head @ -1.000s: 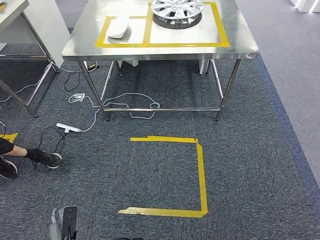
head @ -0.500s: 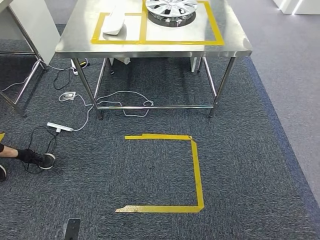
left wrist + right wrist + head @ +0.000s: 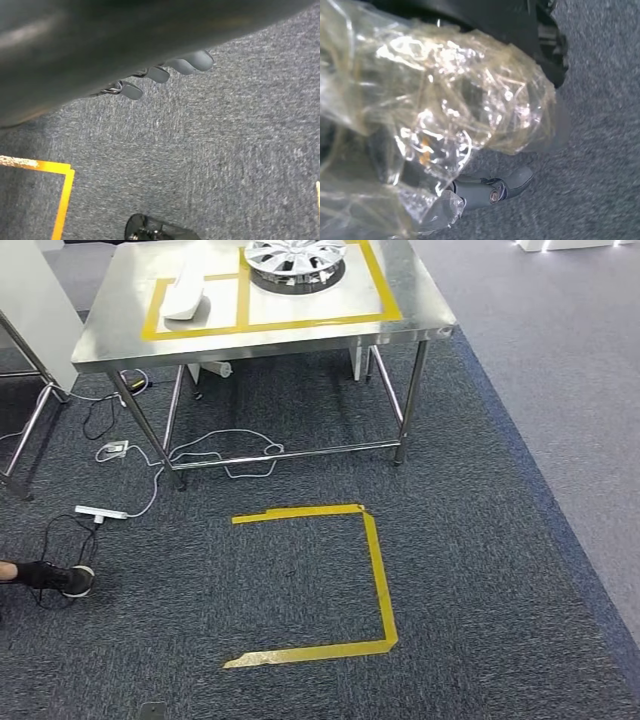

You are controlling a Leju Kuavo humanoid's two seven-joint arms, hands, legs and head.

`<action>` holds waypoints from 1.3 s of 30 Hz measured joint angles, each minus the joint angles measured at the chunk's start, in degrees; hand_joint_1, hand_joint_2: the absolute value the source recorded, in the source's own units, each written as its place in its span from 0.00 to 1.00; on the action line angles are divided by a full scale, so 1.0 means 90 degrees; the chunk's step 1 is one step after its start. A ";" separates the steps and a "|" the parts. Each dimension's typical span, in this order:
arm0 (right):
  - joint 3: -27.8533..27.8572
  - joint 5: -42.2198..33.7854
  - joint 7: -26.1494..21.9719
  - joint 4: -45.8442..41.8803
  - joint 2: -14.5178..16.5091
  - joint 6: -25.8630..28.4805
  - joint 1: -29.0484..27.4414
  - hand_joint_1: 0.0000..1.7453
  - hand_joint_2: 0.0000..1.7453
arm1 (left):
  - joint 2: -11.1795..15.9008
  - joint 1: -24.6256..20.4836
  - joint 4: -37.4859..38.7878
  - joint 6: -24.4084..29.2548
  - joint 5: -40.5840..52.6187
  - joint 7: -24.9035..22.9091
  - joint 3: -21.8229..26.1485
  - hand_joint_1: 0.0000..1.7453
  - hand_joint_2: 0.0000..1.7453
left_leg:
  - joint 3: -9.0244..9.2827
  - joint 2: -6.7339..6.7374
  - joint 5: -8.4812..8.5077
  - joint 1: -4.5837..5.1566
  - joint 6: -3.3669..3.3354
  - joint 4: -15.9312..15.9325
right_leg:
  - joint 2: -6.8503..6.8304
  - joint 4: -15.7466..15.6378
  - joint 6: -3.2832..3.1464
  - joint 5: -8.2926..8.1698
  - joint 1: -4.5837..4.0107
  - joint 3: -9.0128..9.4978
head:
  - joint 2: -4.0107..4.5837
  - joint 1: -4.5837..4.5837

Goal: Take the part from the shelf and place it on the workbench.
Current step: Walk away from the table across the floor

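In the right wrist view my right hand (image 3: 486,190) holds a part wrapped in crinkled clear plastic (image 3: 444,95); one grey finger shows under the wrap, above the carpet. My left hand (image 3: 158,74) hangs over the carpet, its grey fingertips curled under a large dark object. Ahead in the head view stands the steel workbench (image 3: 121,335), marked with yellow tape boxes. A silver hubcap (image 3: 296,257) lies in the right box and a white part (image 3: 185,298) in the left one.
A yellow tape outline (image 3: 377,580) marks the carpet in front of the workbench. Cables (image 3: 226,445) and a power strip (image 3: 100,512) lie under and left of it. A person's shoe (image 3: 64,580) is at the left edge. Another table (image 3: 30,300) stands far left.
The whole picture has slid left, so the camera has moved; the workbench and floor tape now sit further left. The dark piece at the bottom edge has nearly dropped out of the picture.
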State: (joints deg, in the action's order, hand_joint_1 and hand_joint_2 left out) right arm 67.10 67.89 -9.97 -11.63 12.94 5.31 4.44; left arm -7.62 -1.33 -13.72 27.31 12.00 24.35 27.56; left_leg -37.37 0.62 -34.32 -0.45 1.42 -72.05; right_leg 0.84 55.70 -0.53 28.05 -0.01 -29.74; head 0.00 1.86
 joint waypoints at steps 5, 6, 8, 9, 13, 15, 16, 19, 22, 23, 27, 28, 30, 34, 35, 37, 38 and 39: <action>0.0000 -0.0001 0.0009 0.0000 0.0000 0.0000 0.0006 0.00 0.00 | -0.0006 0.0008 0.0019 -0.0048 0.0081 0.0009 -0.0001 0.00 0.00 | 0.0816 -0.0288 0.0633 -0.0028 -0.0093 0.1528 | 0.0218 0.0135 0.0093 -0.0011 -0.0022 -0.0119 | 0.0000 -0.0004; 0.0000 -0.0001 0.0010 0.0000 0.0000 0.0000 0.0007 0.00 0.00 | -0.0008 0.0006 0.0024 -0.0048 0.0085 0.0012 -0.0001 0.00 0.00 | 0.0821 -0.0292 0.0608 -0.0021 -0.0121 0.1574 | 0.0253 0.0150 0.0135 -0.0026 -0.0023 -0.0155 | 0.0000 -0.0005; 0.0000 -0.0001 0.0014 0.0000 -0.0001 0.0000 -0.0013 0.00 0.00 | -0.0017 0.0006 0.0027 -0.0050 0.0089 0.0015 -0.0001 0.00 0.00 | 0.0798 -0.0220 0.0637 -0.0028 -0.0200 0.1606 | 0.0277 0.0173 0.0208 -0.0032 -0.0006 -0.0226 | 0.0000 -0.0006; 0.0000 -0.0001 0.0016 0.0000 -0.0002 0.0000 -0.0023 0.00 0.00 | -0.0020 0.0007 0.0027 -0.0050 0.0088 0.0018 -0.0001 0.00 0.00 | 0.0787 -0.0180 0.0662 -0.0036 -0.0246 0.1622 | 0.0226 0.0265 0.0242 0.0043 0.0000 -0.0285 | 0.0000 -0.0020; 0.0000 0.0001 0.0019 0.0000 -0.0002 -0.0002 -0.0020 0.00 0.00 | -0.0028 0.0023 0.0035 -0.0050 0.0103 0.0026 0.0001 0.00 0.00 | 0.0719 0.0026 0.0710 -0.0032 -0.0337 0.1640 | -0.0017 0.1687 0.0357 0.0806 0.0027 -0.0937 | 0.0000 -0.0070; 0.0000 0.0007 0.0026 0.0000 -0.0002 -0.0002 -0.0037 0.00 0.00 | -0.0029 0.0029 0.0045 -0.0026 0.0174 0.0005 -0.0002 0.00 0.00 | 0.0699 0.0135 0.0721 -0.0025 -0.0338 0.1637 | -0.0038 0.1975 0.0379 0.0841 0.0034 -0.1021 | 0.0000 -0.0070; 0.0000 0.0010 0.0034 0.0000 -0.0003 -0.0003 -0.0047 0.00 0.00 | -0.0029 0.0027 0.0050 -0.0004 0.0226 -0.0010 -0.0005 0.00 0.00 | 0.0700 0.0180 0.0725 -0.0025 -0.0334 0.1637 | -0.0059 0.1734 0.0375 0.0685 0.0035 -0.0866 | 0.0000 -0.0070; -0.0001 0.0030 0.0069 0.0000 -0.0005 -0.0007 -0.0029 0.00 0.00 | -0.0035 0.0018 0.0053 0.0069 0.0354 -0.0010 -0.0017 0.00 0.00 | 0.0711 0.0293 0.0727 0.0004 -0.0281 0.1623 | -0.0305 0.0442 0.0313 0.0199 0.0009 -0.0130 | 0.0000 -0.0068; -0.0002 0.0067 0.0122 0.0000 -0.0007 -0.0009 -0.0019 0.00 0.00 | -0.0045 0.0008 0.0055 0.0103 0.0508 0.0035 -0.0047 0.00 0.00 | 0.0699 0.0404 0.0742 0.0033 -0.0183 0.1605 | -0.0352 0.0112 0.0224 0.0151 -0.0029 -0.0009 | 0.0000 -0.0045; -0.0002 0.0081 0.0148 0.0000 -0.0008 -0.0011 -0.0036 0.00 0.00 | -0.0048 0.0002 0.0056 0.0108 0.0581 0.0028 -0.0080 0.00 0.00 | 0.0698 0.0411 0.0726 0.0024 -0.0147 0.1591 | -0.0320 0.0102 0.0188 0.0133 -0.0019 -0.0018 | 0.0000 -0.0045; -0.0001 0.0113 0.0228 0.0000 -0.0032 -0.0022 -0.0055 0.00 0.00 | -0.0061 0.0014 0.0098 0.0138 0.0854 -0.0156 -0.0259 0.00 0.00 | 0.0356 0.0068 0.0080 -0.0014 -0.0028 0.0694 | -0.0168 0.0068 0.0039 0.0040 0.0017 -0.0026 | 0.0000 -0.0001; -0.0001 0.0114 0.0241 0.0000 -0.0036 -0.0029 -0.0058 0.00 0.00 | -0.0069 0.0025 0.0117 0.0151 0.0896 -0.0218 -0.0298 0.00 0.00 | 0.0196 0.0030 -0.0107 -0.0019 -0.0019 0.0296 | -0.0119 0.0073 0.0022 0.0027 0.0013 -0.0041 | 0.0000 0.0003; -0.0001 0.0113 0.0283 0.0000 -0.0044 -0.0047 -0.0077 0.00 0.00 | -0.0087 0.0053 0.0141 0.0178 0.0953 -0.0327 -0.0360 0.00 0.00 | 0.0047 0.0007 -0.0161 -0.0020 -0.0016 -0.0100 | -0.0005 0.0085 0.0017 0.0020 0.0005 -0.0054 | 0.0000 0.0004; -0.0001 0.0111 0.0346 0.0000 -0.0046 -0.0077 -0.0085 0.00 0.00 | -0.0113 0.0079 0.0150 0.0265 0.0953 -0.0381 -0.0412 0.00 0.00 | 0.0590 -0.0211 0.0596 -0.0033 -0.0086 0.1103 | 0.0234 0.0147 0.0052 0.0025 -0.0007 -0.0076 | 0.0000 0.0002; -0.0002 0.0111 0.0357 0.0000 -0.0046 -0.0084 -0.0079 0.00 0.00 | -0.0115 0.0079 0.0152 0.0282 0.0923 -0.0373 -0.0414 0.00 0.00 | 0.0688 -0.0289 0.0656 -0.0038 -0.0107 0.1351 | 0.0285 0.0172 0.0082 0.0023 -0.0013 -0.0111 | 0.0000 0.0004; -0.0001 0.0110 0.0401 0.0000 -0.0046 -0.0094 -0.0089 0.00 0.00 | -0.0120 0.0078 0.0155 0.0312 0.0842 -0.0353 -0.0411 0.00 0.00 | 0.0733 -0.0316 0.0634 -0.0033 -0.0148 0.1521 | 0.0374 0.0198 0.0165 -0.0001 -0.0012 -0.0189 | 0.0000 0.0002; -0.0001 0.0109 0.0429 0.0000 -0.0047 -0.0097 -0.0107 0.00 0.00 | -0.0123 0.0077 0.0155 0.0329 0.0803 -0.0346 -0.0404 0.00 0.00 | 0.0727 -0.0275 0.0640 -0.0038 -0.0183 0.1543 | 0.0391 0.0198 0.0205 -0.0009 -0.0001 -0.0226 | 0.0000 0.0004; 0.0000 0.0109 0.0455 0.0000 -0.0047 -0.0097 -0.0128 0.00 0.00 | -0.0124 0.0077 0.0155 0.0350 0.0771 -0.0341 -0.0395 0.00 0.00 | 0.0725 -0.0229 0.0661 -0.0045 -0.0221 0.1568 | 0.0351 0.0233 0.0243 0.0021 0.0004 -0.0264 | 0.0000 -0.0001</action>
State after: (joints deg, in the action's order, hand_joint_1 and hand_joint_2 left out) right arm 67.10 68.87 -5.87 -11.63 12.51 4.44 3.29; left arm -8.74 -0.63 -12.33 30.46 18.93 21.28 24.00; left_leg -30.84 -1.44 -28.37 -0.85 -0.56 -57.94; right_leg 4.00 57.80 1.66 28.24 0.02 -32.12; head 0.00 1.86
